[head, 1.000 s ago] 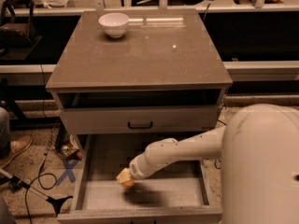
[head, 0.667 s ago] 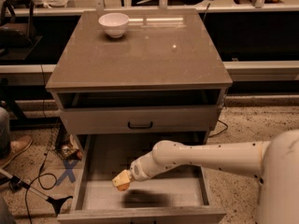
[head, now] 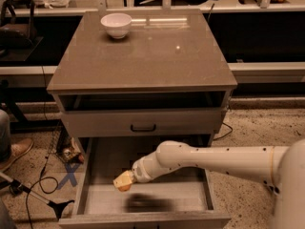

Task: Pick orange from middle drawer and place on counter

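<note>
The middle drawer (head: 95,175) is pulled out at the bottom of the cabinet and shows its pale grey floor. My gripper (head: 123,181) reaches into it from the right, over the left-middle of the floor, with its dark shadow lying below and to the right. A small piece of the orange (head: 125,188) shows between the cream fingertips, held clear of the floor. The counter (head: 143,56) is the glossy grey-brown top above.
A white bowl (head: 116,25) stands at the counter's back left. A shut drawer front with a black handle (head: 143,127) sits above the open drawer. Cables and a blue cross mark (head: 69,173) lie on the floor to the left. My white arm (head: 224,159) crosses the drawer's right side.
My gripper has stayed over nearly the same spot in the drawer, shifting slightly left. The arm's bulky white part has moved right and lower in the view.
</note>
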Tool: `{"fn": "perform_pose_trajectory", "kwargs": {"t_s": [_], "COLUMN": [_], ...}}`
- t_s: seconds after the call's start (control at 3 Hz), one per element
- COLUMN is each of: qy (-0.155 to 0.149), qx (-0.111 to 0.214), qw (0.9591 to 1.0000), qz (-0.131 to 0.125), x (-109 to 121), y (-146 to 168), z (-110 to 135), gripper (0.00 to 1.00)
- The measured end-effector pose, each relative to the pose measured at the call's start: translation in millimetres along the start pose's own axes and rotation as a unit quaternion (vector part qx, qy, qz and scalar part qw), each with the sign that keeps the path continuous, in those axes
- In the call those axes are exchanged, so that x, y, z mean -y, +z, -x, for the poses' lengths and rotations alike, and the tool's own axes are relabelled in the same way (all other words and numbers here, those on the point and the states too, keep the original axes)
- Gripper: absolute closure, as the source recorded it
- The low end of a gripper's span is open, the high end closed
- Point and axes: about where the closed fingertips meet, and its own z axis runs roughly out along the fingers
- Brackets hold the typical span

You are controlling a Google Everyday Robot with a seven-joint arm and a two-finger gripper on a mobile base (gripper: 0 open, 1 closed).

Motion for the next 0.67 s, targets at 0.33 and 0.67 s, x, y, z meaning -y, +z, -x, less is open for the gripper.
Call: {"fn": "perform_pose_trajectory", "kwargs": {"t_s": [0.33, 0.67], "qy": [-0.051, -0.112], "qx": [0.043, 0.104], "qw": [0.9977, 0.9881], "qz": [0.012, 0.015], "x": [-13.1, -26.5], "y": [-39.1, -94.9], "z": [19.8, 39.0], "gripper": [1.0, 1.0]}}
